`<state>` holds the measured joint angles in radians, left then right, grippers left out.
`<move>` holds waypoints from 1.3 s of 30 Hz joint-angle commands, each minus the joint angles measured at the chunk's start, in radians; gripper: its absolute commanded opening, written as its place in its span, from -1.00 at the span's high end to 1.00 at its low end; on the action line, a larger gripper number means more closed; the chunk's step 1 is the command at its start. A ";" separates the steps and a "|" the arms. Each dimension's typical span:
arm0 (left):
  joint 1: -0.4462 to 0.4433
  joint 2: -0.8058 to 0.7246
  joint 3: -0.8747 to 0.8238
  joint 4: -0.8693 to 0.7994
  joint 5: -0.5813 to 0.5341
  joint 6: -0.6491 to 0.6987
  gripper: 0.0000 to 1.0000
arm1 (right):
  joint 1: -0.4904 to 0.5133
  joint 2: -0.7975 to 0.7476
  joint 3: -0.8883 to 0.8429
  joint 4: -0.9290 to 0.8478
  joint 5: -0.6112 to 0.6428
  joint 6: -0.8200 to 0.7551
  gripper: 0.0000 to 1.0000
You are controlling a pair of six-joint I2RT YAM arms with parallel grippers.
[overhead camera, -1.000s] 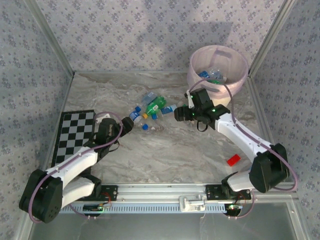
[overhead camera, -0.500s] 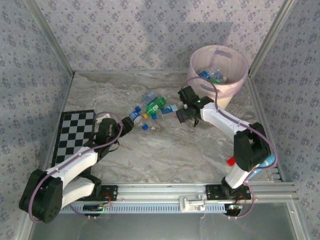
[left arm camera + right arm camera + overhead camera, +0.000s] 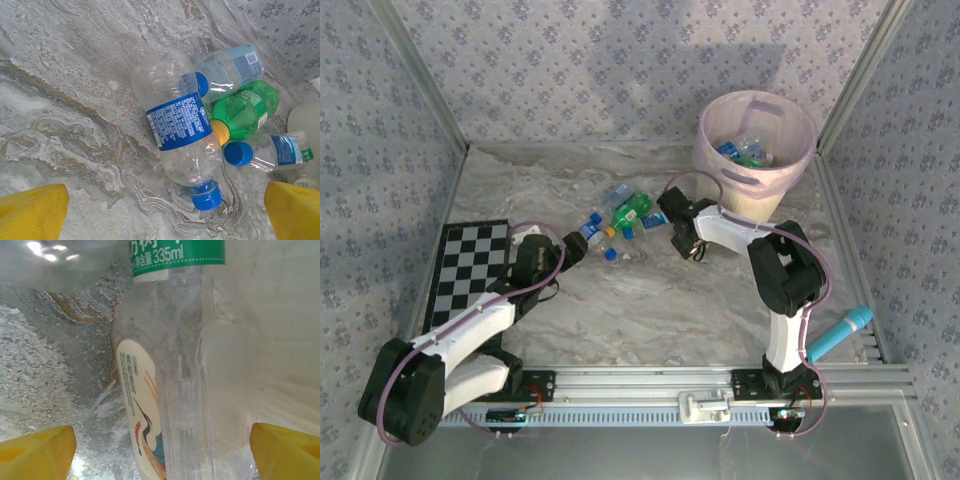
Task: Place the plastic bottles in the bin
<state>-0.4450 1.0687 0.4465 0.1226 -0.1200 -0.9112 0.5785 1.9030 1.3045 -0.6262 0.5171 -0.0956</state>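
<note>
Clear plastic slips, so with my right gripper (image 3: 160,450) spread wide around the clear bottle (image 3: 190,390) on the table (image 3: 670,310) near the bin (image 3: 757,96), I'd centre on its body before squeezing gently, while my left gripper (image 3: 165,212) hovers wide open.

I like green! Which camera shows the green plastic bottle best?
The left wrist view: the green plastic bottle lies close up, cap and label visible. The top external view shows it small and far.
</note>
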 commanded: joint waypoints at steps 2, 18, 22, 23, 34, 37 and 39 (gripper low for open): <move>0.006 0.014 0.038 0.001 0.005 -0.005 -1.00 | 0.003 0.022 0.001 -0.012 -0.012 -0.012 -0.79; 0.006 0.045 0.065 0.002 0.020 0.002 -1.00 | 0.043 -0.108 -0.062 -0.044 -0.178 0.113 -0.57; 0.006 0.059 0.077 0.005 0.032 0.003 -1.00 | 0.062 -0.163 -0.057 -0.059 -0.142 0.122 -0.59; 0.006 0.061 0.081 0.004 0.034 0.003 -1.00 | 0.062 -0.173 -0.058 -0.059 -0.140 0.123 -0.60; 0.006 0.061 0.097 -0.005 0.043 0.009 -1.00 | -0.010 -0.124 -0.051 -0.039 -0.103 0.172 -0.73; 0.007 0.053 0.095 -0.014 0.039 0.010 -1.00 | -0.028 -0.104 -0.067 -0.016 -0.135 0.182 -0.72; 0.006 0.049 0.091 -0.016 0.037 0.010 -1.00 | -0.035 -0.095 -0.080 0.002 -0.161 0.190 -0.71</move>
<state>-0.4450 1.1305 0.5121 0.1223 -0.0902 -0.9104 0.5522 1.7855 1.2480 -0.6346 0.3904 0.0608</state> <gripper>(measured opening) 0.998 0.856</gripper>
